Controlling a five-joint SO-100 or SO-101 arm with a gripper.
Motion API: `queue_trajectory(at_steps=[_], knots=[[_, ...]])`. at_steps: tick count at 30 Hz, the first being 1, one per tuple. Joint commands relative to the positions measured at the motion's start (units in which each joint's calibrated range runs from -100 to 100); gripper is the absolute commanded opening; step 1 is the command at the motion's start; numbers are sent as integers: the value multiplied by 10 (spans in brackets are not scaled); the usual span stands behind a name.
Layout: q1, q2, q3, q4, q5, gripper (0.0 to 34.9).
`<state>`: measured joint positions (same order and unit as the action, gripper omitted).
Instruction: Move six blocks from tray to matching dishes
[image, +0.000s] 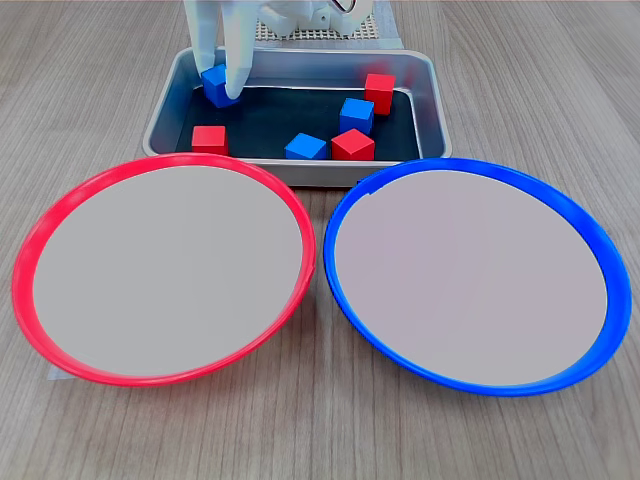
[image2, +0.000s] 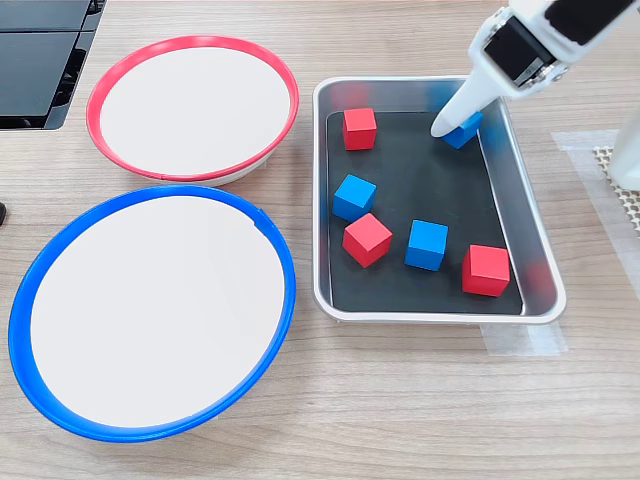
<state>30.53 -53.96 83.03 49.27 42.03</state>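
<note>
The white claw (image: 222, 92) straddles a small matte blue cube (image2: 464, 129) at the silver metal tray's (image2: 534, 230) one o'clock corner in the second exterior view; whether it grips, I cannot tell.

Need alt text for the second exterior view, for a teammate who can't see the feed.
A white robot gripper reaches into a silver tray at a blue block in its far right corner; five more blocks, three red and two blue, lie on the tray's black floor. Left of the tray sit an empty red-rimmed dish and an empty blue-rimmed dish.
</note>
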Motion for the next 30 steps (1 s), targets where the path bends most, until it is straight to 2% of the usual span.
queue_trajectory(at_steps=[1, 4, 6, 12, 16, 19, 23, 24, 26, 27, 28, 30], knots=[[-28, 7, 3, -10, 7, 4], [-79, 19, -38, 12, -17, 2], [-140, 47, -113, 30, -68, 1], [-327, 265, -512, 111, -252, 1], [-401, 445, -712, 101, -311, 2], [-430, 567, -803, 73, -323, 2], [-446, 663, -830, 11, -313, 101], [-449, 675, -824, -4, -305, 157], [-452, 680, -813, -13, -295, 195], [-452, 677, -809, -13, -292, 196], [-449, 658, -806, 10, -288, 178], [-438, 599, -787, 76, -274, 104]])
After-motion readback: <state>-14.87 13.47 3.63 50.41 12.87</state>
